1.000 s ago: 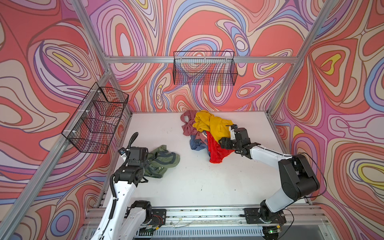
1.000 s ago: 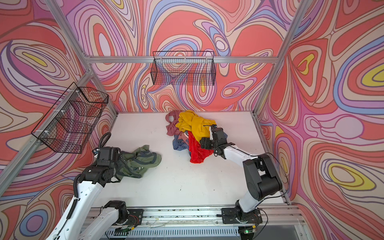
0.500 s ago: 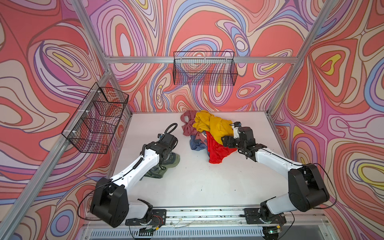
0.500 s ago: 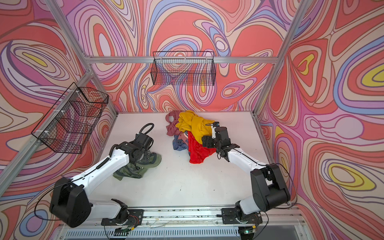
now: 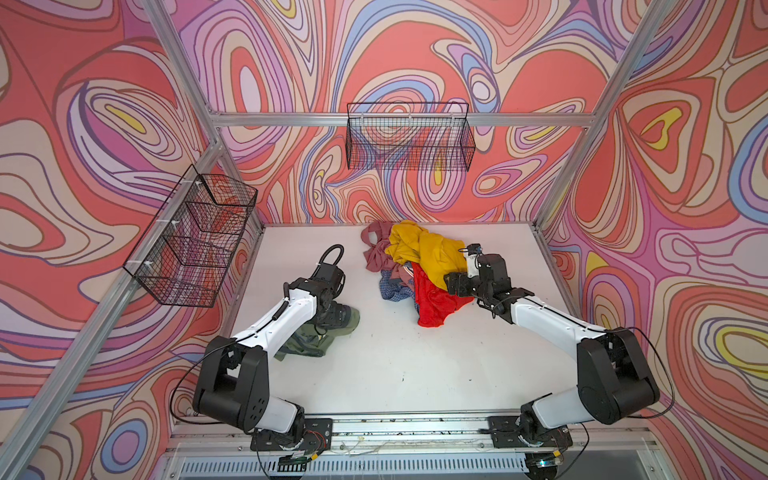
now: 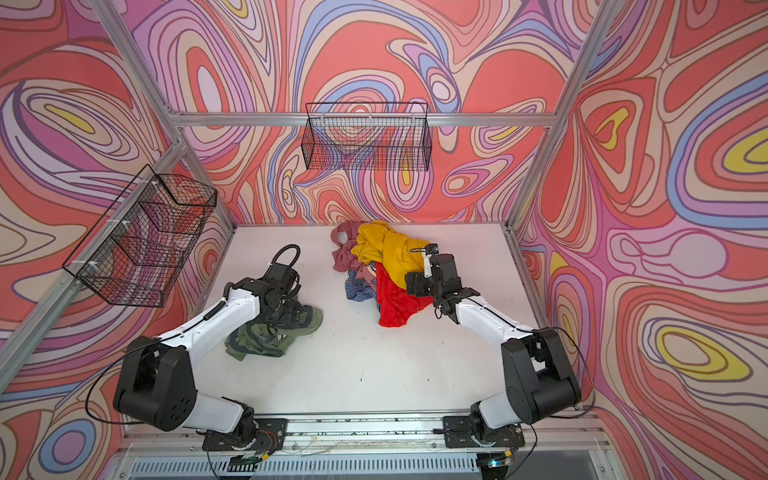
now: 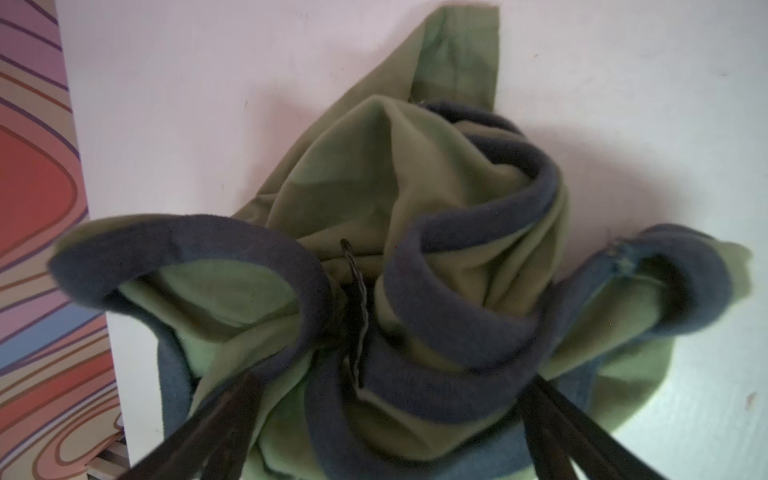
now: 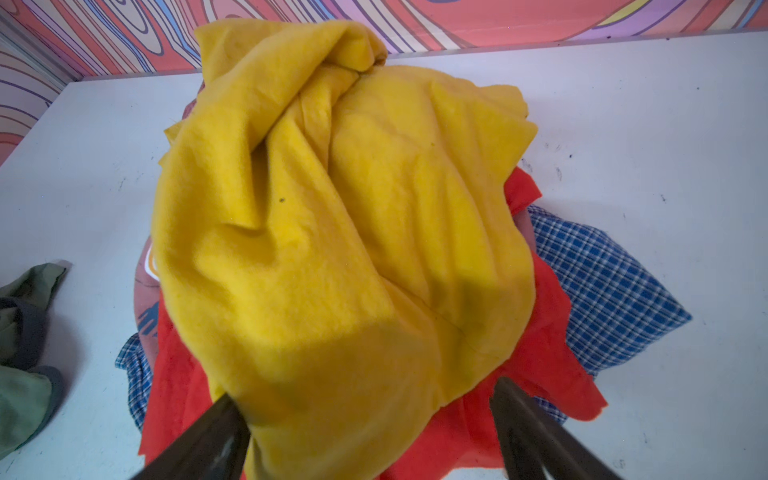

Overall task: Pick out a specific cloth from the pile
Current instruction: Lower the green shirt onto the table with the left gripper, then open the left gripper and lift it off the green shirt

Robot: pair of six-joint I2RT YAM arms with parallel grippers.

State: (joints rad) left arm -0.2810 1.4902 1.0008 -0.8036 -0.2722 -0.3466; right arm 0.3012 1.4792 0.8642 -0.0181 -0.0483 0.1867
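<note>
A white worktop (image 5: 415,374) carries the pile (image 5: 419,253) at far centre, with yellow on top of red, pink and blue check. The olive cloth (image 5: 311,345) lies well apart from it, left and nearer, so the picking-out looks done. The left end effector (image 7: 392,382) stands wide astride the cloth's bunched folds. The right end effector (image 8: 365,390) stands wide at the pile's right edge, perhaps steadying it. The left arm hides part of the cloth, and yellow fabric covers one right fingertip.
</note>
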